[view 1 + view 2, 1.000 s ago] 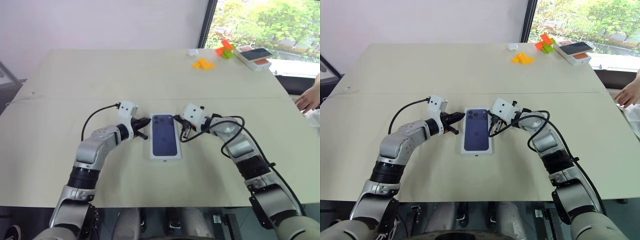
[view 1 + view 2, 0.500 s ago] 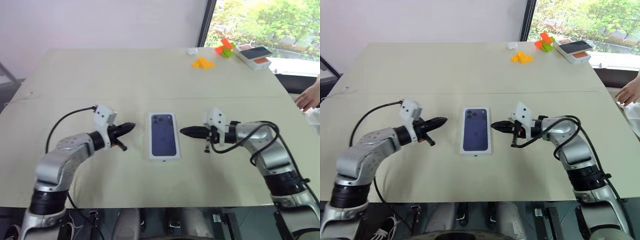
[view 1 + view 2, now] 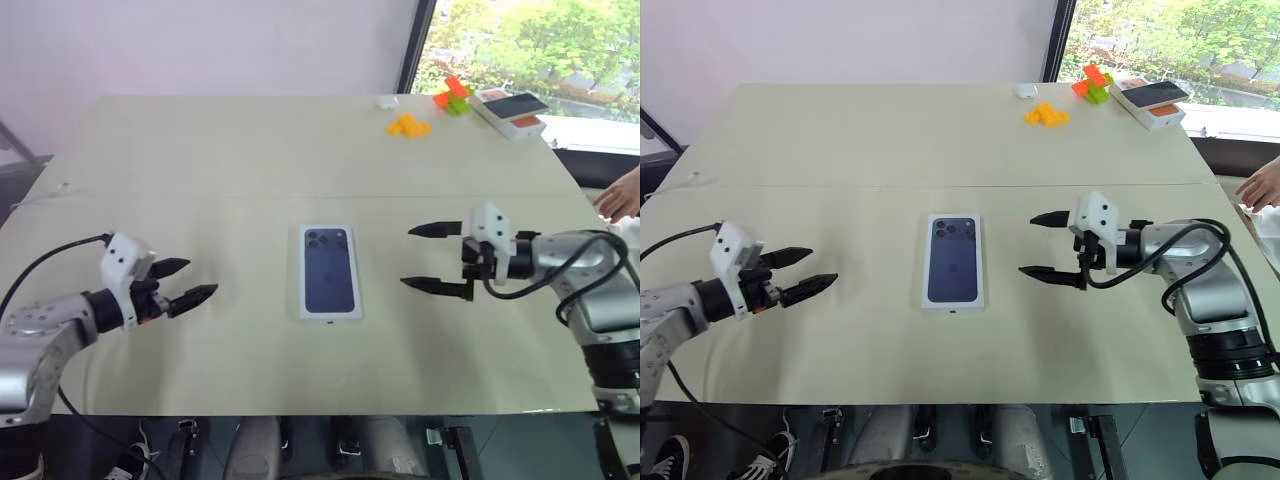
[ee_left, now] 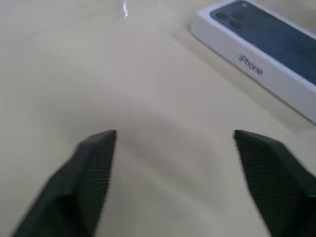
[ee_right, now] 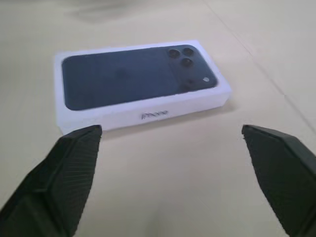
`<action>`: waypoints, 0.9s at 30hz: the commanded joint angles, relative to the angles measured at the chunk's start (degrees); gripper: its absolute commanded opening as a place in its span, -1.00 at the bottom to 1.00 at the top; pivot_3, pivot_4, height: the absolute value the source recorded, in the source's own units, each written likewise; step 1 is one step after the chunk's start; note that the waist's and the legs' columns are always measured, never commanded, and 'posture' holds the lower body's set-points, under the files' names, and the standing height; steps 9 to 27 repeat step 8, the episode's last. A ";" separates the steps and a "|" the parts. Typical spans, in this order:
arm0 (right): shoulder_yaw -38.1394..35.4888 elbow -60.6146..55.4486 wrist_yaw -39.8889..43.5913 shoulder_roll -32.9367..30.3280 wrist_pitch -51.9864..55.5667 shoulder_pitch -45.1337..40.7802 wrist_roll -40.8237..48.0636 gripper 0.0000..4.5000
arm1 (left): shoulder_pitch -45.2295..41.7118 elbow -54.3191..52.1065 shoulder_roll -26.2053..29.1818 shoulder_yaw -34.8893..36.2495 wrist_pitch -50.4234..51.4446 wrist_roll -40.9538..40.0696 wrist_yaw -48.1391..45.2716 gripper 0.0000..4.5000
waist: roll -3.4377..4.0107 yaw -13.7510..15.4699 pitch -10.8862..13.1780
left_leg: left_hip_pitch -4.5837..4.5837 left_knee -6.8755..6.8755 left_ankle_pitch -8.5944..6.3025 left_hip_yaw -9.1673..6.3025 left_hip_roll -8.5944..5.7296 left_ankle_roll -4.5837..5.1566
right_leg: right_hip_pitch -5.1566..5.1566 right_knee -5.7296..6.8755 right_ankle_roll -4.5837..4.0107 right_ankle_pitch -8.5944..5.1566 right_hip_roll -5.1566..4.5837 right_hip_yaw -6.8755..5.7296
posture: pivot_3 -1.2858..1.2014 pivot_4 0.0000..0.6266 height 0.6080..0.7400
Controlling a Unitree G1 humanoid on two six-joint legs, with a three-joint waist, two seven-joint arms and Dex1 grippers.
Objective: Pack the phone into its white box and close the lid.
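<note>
Beige table [image 3: 250,150] carries one closed white box [image 3: 329,270], its lid [image 3: 953,258] on. Two grippers flank it, left gripper [image 3: 190,281] and right gripper [image 3: 421,257], both spread apart and empty.

lid [image 3: 329,271] on table [image 3: 230,160] centre, between both arms

With the lid [image 3: 329,271] shut on the white box [image 5: 143,116], we cannot see its contents. A person's hand [image 3: 622,194] is cut off at the right edge. The small white object [image 3: 1026,92] at the bench's [image 3: 220,150] far edge is too small for us to identify.
</note>
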 commanded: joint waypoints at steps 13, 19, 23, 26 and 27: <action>-1.75 1.56 2.82 -2.64 -1.32 -1.29 1.07 1.00 | -0.02 0.49 2.26 4.06 -1.60 -1.19 -1.58 0.98 | 0.03 0.00 0.02 | -0.05 -0.05 0.00 0.00 0.00 0.00 | -0.06 -0.01 -0.02 -0.01 -0.03 0.00 | 0.03 -0.52 0.95; -1.75 1.56 2.82 -2.64 -1.32 -1.29 1.07 1.00 | -0.02 0.49 2.26 4.06 -1.60 -1.19 -1.58 0.98 | 0.03 0.00 0.02 | -0.05 -0.05 0.00 0.00 0.00 0.00 | -0.06 -0.01 -0.02 -0.01 -0.03 0.00 | 0.03 -0.52 0.95; -1.75 1.56 2.82 -2.64 -1.32 -1.29 1.07 1.00 | -0.02 0.49 2.26 4.06 -1.60 -1.19 -1.58 0.98 | 0.03 0.00 0.02 | -0.05 -0.05 0.00 0.00 0.00 0.00 | -0.06 -0.01 -0.02 -0.01 -0.03 0.00 | 0.03 -0.52 0.95; -1.75 1.56 2.82 -2.64 -1.32 -1.29 1.07 1.00 | -0.02 0.49 2.26 4.06 -1.60 -1.19 -1.58 0.98 | 0.03 0.00 0.02 | -0.05 -0.05 0.00 0.00 0.00 0.00 | -0.06 -0.01 -0.02 -0.01 -0.03 0.00 | 0.03 -0.52 0.95; -1.75 1.56 2.82 -2.64 -1.32 -1.29 1.07 1.00 | -0.02 0.49 2.26 4.06 -1.60 -1.19 -1.58 0.98 | 0.03 0.00 0.02 | -0.05 -0.05 0.00 0.00 0.00 0.00 | -0.06 -0.01 -0.02 -0.01 -0.03 0.00 | 0.03 -0.52 0.95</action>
